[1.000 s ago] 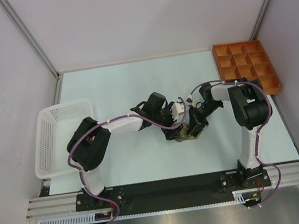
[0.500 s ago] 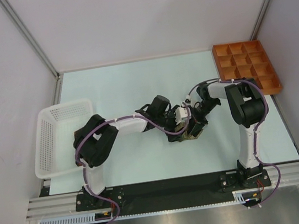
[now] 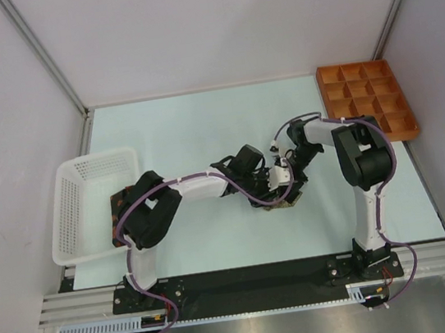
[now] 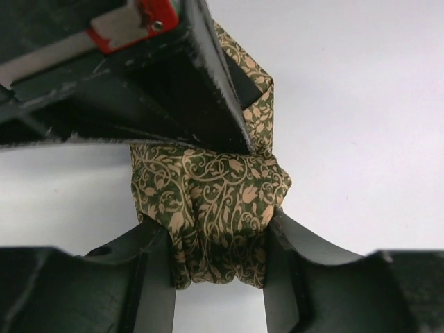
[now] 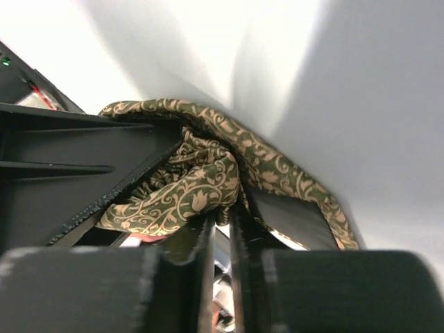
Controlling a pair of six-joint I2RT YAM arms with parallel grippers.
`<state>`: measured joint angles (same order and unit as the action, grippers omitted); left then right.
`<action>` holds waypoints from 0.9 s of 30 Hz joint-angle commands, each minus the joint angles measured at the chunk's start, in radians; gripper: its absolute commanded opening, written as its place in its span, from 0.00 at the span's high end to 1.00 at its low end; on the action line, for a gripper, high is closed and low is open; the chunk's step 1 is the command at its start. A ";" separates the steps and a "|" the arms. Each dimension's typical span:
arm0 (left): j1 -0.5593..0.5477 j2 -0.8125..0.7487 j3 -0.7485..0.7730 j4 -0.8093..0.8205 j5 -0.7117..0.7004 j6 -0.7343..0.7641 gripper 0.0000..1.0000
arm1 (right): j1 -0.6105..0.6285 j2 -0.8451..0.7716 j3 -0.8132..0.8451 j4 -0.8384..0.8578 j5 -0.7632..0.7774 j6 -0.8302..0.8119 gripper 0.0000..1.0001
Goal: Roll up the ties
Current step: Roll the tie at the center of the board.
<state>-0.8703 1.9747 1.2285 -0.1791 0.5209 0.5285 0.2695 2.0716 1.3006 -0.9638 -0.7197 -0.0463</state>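
Two arms are bolted at the near edge of the table, the left arm and the right arm. Both reach inward and meet just past the middle of the near half.

From above, their wrists cover almost all of the tie they are working on. Only a scrap of patterned cloth shows beneath them.

The left wrist camera shows it better: an olive-green tie with a tan scrolling leaf pattern, bunched into a lump on the table. The left gripper clasps the lump from both sides, its two fingers pressed into the cloth. The near end of the lump hangs between them. The black body of the right gripper hides the far part, so the tie's full length cannot be made out.

In the right wrist view, the right gripper's two fingers stand almost together, leaving only a thin slit. A fold of the tie is caught at their tips. A dark lining panel shows on the strip that runs off to the right. The left gripper's black bulk blocks the left side.

Farther out, one white mesh basket sits at the left edge of the table. One orange compartment tray lies at the far right corner, its cells three across. The right arm cuts off its near left corner.
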 commanded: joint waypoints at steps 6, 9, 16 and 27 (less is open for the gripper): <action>-0.027 0.053 0.060 -0.183 -0.183 0.021 0.95 | -0.147 -0.172 -0.047 0.002 -0.021 -0.116 0.50; -0.029 0.070 0.078 -0.212 -0.182 0.025 0.96 | -0.206 -0.186 -0.073 0.002 -0.030 -0.119 0.38; -0.030 0.098 0.108 -0.237 -0.177 0.025 0.96 | -0.242 -0.116 -0.144 0.128 -0.053 -0.026 0.19; -0.030 0.105 0.112 -0.235 -0.168 0.025 0.96 | -0.174 -0.094 -0.228 0.307 -0.236 0.042 0.24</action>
<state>-0.8997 2.0220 1.3510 -0.3347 0.4129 0.5323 0.0601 1.9617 1.1015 -0.7933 -0.9318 0.0074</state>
